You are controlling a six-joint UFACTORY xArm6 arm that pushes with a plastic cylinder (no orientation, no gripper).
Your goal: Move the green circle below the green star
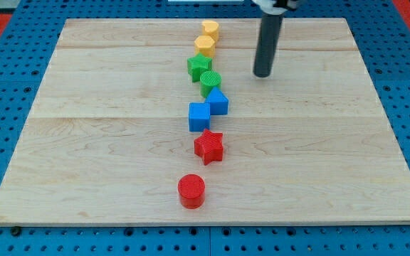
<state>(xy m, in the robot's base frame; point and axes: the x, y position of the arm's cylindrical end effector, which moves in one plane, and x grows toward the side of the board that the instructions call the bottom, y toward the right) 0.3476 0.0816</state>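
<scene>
The green star (pixel 198 67) lies near the board's top centre. The green circle (pixel 211 82) sits just below it and slightly to the right, touching it. My tip (pixel 263 73) rests on the board to the right of both green blocks, a clear gap away from the green circle. The rod rises straight up out of the view's top.
Two yellow blocks (pixel 210 30) (pixel 205 46) sit above the green star. Two blue blocks (pixel 218 101) (pixel 199 116) lie below the green circle, the upper one touching it. A red star (pixel 209 147) and a red circle (pixel 191 190) lie lower. The wooden board (pixel 84 142) sits on blue pegboard.
</scene>
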